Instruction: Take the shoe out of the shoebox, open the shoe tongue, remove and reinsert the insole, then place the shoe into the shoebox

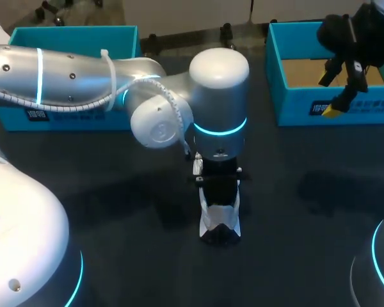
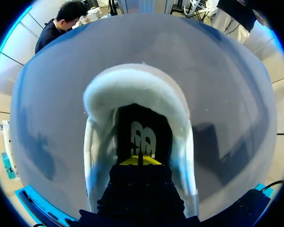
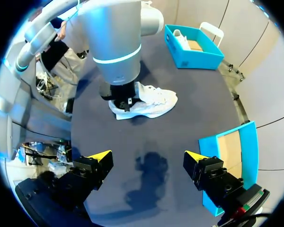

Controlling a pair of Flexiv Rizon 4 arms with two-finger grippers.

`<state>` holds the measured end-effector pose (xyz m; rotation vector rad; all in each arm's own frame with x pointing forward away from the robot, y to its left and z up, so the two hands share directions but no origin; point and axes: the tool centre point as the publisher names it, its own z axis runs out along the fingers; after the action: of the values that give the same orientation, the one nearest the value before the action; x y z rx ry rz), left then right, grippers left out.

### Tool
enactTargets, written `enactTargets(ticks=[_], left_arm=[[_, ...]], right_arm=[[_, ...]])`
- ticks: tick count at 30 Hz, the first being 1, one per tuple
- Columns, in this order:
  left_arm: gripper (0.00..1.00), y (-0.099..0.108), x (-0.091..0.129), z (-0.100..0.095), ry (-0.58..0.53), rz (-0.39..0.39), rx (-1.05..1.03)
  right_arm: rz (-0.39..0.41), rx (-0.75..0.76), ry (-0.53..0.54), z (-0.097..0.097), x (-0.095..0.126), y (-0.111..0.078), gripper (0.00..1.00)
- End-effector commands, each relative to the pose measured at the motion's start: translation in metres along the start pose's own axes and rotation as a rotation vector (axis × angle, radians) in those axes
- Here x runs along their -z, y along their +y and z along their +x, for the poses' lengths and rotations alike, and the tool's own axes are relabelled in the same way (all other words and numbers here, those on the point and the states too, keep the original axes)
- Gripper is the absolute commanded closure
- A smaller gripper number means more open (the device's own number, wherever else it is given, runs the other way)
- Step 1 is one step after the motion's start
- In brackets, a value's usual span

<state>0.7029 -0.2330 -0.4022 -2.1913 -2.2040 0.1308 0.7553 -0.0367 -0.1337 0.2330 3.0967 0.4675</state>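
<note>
A white shoe point(image 1: 219, 217) lies on the dark table, toe toward the back edge. My left gripper point(image 2: 139, 160) is shut, its yellow tips pressed together down inside the shoe's heel opening point(image 2: 135, 92), right at the black insole point(image 2: 144, 137). Whether an edge of the insole is pinched I cannot tell. In the right wrist view the left arm's wrist point(image 3: 116, 47) stands over the shoe point(image 3: 149, 103). My right gripper point(image 3: 148, 157) hangs open and empty above the table beside the blue shoebox point(image 3: 229, 156); in the head view that gripper point(image 1: 336, 93) is over the box's front wall point(image 1: 294, 105).
A second blue box point(image 1: 77, 41) stands at the back left behind my left arm; in the right wrist view this box point(image 3: 199, 54) holds something white. The left arm's thick forearm point(image 1: 70, 73) crosses the left half of the table.
</note>
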Motion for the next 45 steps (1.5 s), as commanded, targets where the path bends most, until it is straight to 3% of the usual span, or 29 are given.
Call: enactTargets(ticks=[1, 5, 17, 35, 37, 38, 45], left_arm=[[1.0, -0.001, -0.009, -0.001, 0.0, 0.002, 0.01], [1.0, -0.001, -0.011, 0.002, 0.001, 0.012, 0.019], [1.0, -0.007, 0.017, 0.004, -0.013, 0.015, 0.025], [1.0, -0.031, -0.009, -0.005, -0.007, 0.067, -0.008], [1.0, -0.031, -0.014, -0.004, -0.001, 0.061, -0.004], [1.0, -0.032, -0.018, -0.003, 0.014, 0.01, -0.014], [1.0, -0.033, -0.014, 0.002, 0.019, 0.009, -0.013]], right_arm=[[0.004, -0.001, 0.003, -0.002, -0.001, 0.001, 0.0], [0.004, -0.001, 0.003, -0.002, -0.001, 0.001, 0.0], [0.004, -0.001, 0.003, -0.002, -0.001, 0.001, 0.0], [0.004, -0.001, 0.003, -0.002, -0.001, 0.001, 0.0], [0.004, -0.001, 0.003, -0.002, -0.001, 0.001, 0.0], [0.004, -0.001, 0.003, -0.002, -0.001, 0.001, 0.0], [0.004, -0.001, 0.003, -0.002, -0.001, 0.001, 0.0]])
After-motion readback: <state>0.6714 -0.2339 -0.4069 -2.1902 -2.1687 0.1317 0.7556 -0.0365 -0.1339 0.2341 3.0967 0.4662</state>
